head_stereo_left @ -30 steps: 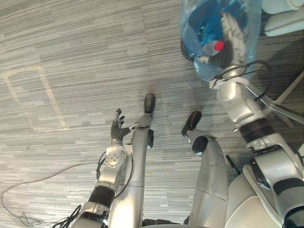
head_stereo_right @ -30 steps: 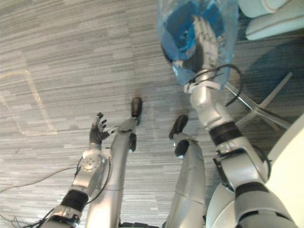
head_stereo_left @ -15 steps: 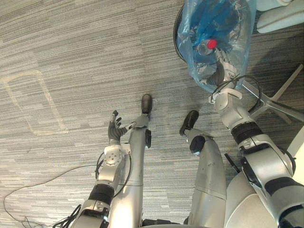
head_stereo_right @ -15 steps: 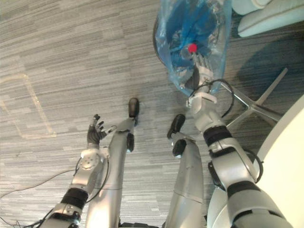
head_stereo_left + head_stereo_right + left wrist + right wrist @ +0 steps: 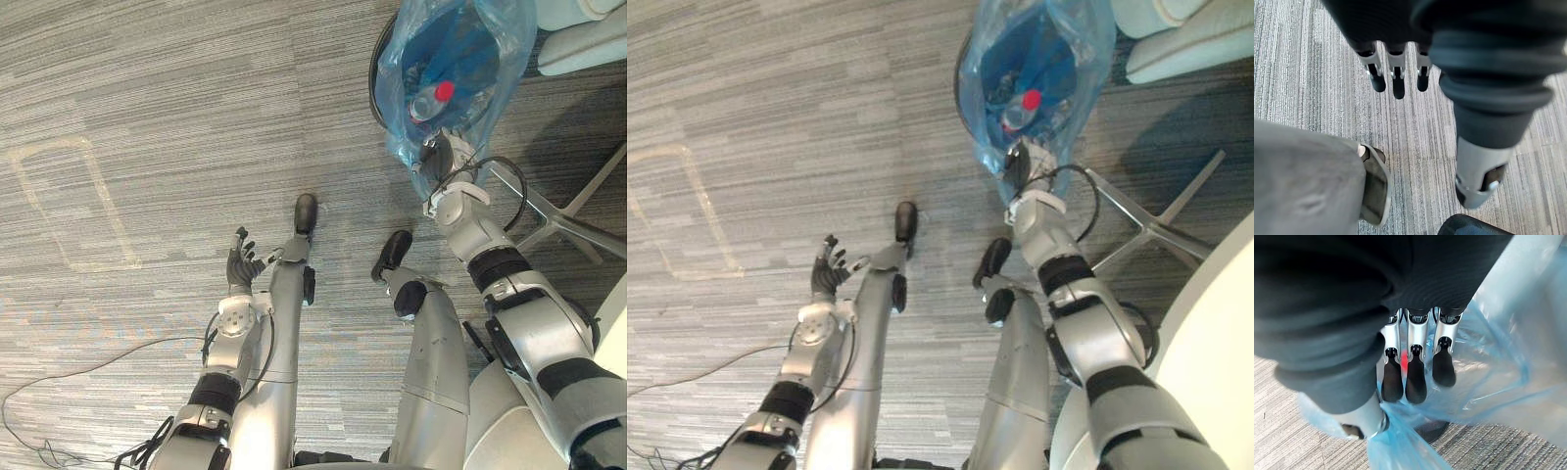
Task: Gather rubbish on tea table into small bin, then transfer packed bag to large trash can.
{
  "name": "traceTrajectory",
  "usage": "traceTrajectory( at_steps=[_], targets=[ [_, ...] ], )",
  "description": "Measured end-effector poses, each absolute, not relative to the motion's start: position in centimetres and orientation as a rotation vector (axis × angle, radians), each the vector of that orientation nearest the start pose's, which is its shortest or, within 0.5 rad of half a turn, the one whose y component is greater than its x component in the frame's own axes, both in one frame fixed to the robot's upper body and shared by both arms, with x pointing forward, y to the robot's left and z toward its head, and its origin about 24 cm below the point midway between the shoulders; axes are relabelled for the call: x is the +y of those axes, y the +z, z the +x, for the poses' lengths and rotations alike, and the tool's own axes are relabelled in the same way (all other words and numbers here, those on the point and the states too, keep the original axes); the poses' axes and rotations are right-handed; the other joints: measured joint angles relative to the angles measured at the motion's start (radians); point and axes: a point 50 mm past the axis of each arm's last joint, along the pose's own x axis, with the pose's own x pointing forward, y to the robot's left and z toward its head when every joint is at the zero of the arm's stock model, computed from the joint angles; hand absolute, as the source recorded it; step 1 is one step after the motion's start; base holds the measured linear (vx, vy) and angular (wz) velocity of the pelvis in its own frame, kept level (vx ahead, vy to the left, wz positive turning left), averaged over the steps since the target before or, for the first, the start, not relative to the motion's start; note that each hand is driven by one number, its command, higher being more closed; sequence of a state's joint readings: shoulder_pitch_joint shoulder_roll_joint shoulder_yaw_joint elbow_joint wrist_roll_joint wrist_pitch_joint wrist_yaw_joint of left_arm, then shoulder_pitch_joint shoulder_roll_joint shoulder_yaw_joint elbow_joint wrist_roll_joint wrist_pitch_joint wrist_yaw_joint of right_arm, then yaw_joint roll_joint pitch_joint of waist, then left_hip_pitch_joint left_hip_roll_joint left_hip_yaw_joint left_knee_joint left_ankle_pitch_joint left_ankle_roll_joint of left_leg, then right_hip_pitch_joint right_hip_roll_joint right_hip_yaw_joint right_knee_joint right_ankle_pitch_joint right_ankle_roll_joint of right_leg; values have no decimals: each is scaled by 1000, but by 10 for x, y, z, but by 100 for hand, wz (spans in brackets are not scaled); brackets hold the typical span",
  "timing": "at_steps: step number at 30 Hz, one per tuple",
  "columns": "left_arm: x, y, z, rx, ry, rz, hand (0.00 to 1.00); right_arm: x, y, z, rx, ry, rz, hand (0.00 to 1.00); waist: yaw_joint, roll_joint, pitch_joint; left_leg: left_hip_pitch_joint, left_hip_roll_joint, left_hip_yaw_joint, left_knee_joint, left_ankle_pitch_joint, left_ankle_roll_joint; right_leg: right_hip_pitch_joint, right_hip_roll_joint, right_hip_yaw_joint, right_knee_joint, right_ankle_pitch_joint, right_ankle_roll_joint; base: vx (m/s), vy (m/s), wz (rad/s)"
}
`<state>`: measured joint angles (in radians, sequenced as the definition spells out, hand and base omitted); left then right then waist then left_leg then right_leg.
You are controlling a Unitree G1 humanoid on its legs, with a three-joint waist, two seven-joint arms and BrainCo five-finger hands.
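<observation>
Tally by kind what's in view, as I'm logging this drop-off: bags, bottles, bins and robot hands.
Bags: 1, the blue bag
Bottles: 1, the red-capped bottle inside it
Bins: 1, the dark round bin, partly hidden by the bag
Hands: 2, the left hand open, the right hand pinching the bag
Total: 5

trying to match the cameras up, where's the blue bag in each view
left eye view: blue bag at top right, just past the right hand.
right eye view: top, right of centre.
left wrist view: carpet past the open left hand.
right wrist view: bag wraps round the fingers, pinched at the thumb.
shared landmark: the red bottle cap inside the bag.
</observation>
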<state>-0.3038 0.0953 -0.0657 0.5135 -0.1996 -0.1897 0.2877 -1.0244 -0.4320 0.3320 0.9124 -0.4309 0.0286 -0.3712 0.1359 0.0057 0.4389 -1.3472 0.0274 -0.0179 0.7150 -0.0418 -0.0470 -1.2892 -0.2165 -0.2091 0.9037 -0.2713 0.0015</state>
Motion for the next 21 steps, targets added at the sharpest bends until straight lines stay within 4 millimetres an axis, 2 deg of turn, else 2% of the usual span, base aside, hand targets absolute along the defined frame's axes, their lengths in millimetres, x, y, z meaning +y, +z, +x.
traceTrajectory(
  at_steps=[10, 18, 21],
  targets=[
    [162, 18, 304, 65, 229, -73, 0, -173, 205, 404, -368, -284, -967, 100, -1, -1, -1, 10, 15, 3, 2, 2, -4, 7, 13, 1, -2, 8, -12, -42, 16, -5],
    [168, -6, 298, 196, 256, -49, 0, -156, 204, 392, -436, -252, -782, 100, -4, -4, -19, 103, 33, 20, -73, 17, -4, 89, 32, -4, -75, 37, -24, -36, 9, -8],
    [170, -16, 295, 253, 258, -31, 0, -150, 198, 388, -442, -238, -736, 100, -6, -5, -19, 156, 38, 26, -101, 23, -9, 143, 41, -4, -111, 45, -20, -14, 12, -7]
  ],
)
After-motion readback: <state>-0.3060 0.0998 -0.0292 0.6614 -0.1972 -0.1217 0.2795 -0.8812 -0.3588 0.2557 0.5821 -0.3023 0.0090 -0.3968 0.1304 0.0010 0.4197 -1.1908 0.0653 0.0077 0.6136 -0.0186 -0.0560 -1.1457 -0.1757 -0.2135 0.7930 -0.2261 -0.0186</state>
